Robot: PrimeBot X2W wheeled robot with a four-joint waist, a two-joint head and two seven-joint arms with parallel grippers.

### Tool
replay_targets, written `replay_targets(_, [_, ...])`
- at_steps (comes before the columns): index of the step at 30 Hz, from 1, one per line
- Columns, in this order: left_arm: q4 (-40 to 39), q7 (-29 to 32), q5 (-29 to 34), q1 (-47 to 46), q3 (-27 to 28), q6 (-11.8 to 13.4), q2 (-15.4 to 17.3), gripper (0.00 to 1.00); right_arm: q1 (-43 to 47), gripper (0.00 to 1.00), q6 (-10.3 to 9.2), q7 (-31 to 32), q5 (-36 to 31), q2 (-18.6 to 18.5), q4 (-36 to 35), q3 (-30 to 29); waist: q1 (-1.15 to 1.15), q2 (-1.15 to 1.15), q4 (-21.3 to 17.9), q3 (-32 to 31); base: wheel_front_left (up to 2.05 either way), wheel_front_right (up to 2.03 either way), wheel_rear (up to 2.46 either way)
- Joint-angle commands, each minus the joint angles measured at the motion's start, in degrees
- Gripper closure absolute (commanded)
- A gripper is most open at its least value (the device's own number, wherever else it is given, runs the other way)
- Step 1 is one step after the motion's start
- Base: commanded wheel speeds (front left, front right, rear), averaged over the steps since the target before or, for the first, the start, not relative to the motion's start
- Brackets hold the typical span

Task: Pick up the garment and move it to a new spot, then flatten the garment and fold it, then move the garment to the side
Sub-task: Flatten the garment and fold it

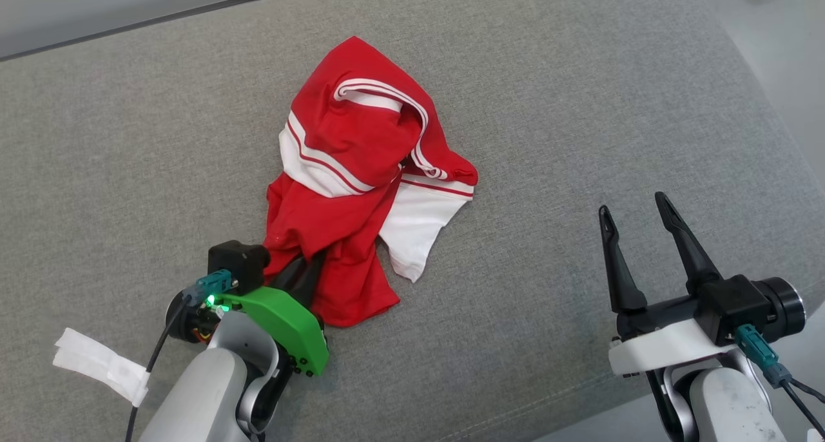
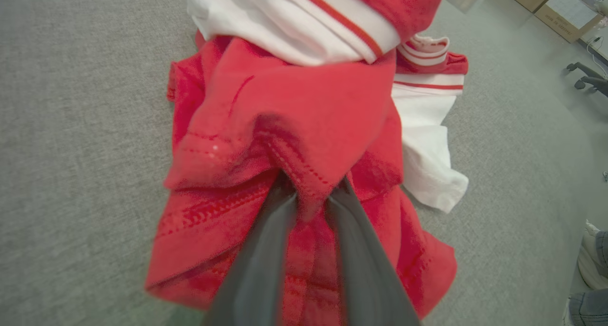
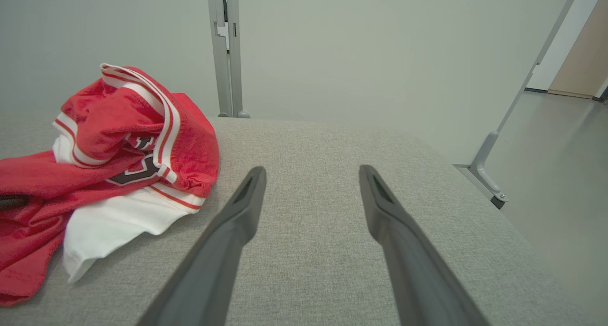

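Note:
A crumpled red garment (image 1: 361,171) with white panels and red-and-white striped trim lies in a heap near the middle of the grey padded surface (image 1: 548,75). My left gripper (image 1: 309,261) reaches into the heap's near edge. In the left wrist view, the two dark fingers of the left gripper (image 2: 311,193) pinch a stitched red hem fold of the garment (image 2: 304,107). My right gripper (image 1: 635,210) hovers open to the right, well apart from the cloth. From the right wrist, the right gripper (image 3: 311,171) holds nothing, and the garment (image 3: 118,140) sits to its left.
The padded surface ends at the right, where pale floor (image 1: 786,42) begins. A white tape tag (image 1: 100,365) hangs on my left arm's cable. A metal post (image 3: 228,50) stands behind the surface. Cardboard boxes (image 2: 560,7) and a person's shoe (image 2: 593,264) sit on the floor.

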Motion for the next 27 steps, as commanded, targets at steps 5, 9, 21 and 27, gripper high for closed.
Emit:
replay_targets(5, [-1.15, -2.54, -1.09, -0.72, 1.58, 0.33, 0.35, 1.00, 0.58, 0.00, -0.08, -0.02, 0.27, 0.04, 0.18, -0.34, 0.00, 0.00, 0.08, -1.38, 0.00, 0.00, 0.00])
replay_targets(9, [-10.54, -3.44, -2.77, 2.08, 4.67, 1.44, 3.10, 1.00, 1.61, 0.00, -0.08, -0.02, 0.11, 0.03, 0.43, -0.91, 0.00, 0.00, 1.30, -3.11, 0.00, 0.00, 0.00])
replay_targets(21, [-33.56, 6.80, -7.40, 3.86, 12.60, 7.56, 10.65, 1.00, 0.72, 0.00, -0.08, -0.02, -1.00, 0.02, 0.90, 0.72, 0.00, 0.00, 3.68, -4.55, 0.00, 0.00, 0.00])
replay_targets(27, [-24.02, 10.98, -9.70, -1.25, 16.74, 8.35, 13.99, 1.00, -0.02, 0.00, -0.08, -0.02, -0.75, 0.00, 1.08, 1.27, 0.00, 0.00, 2.26, -3.37, 0.00, 0.00, 0.00])
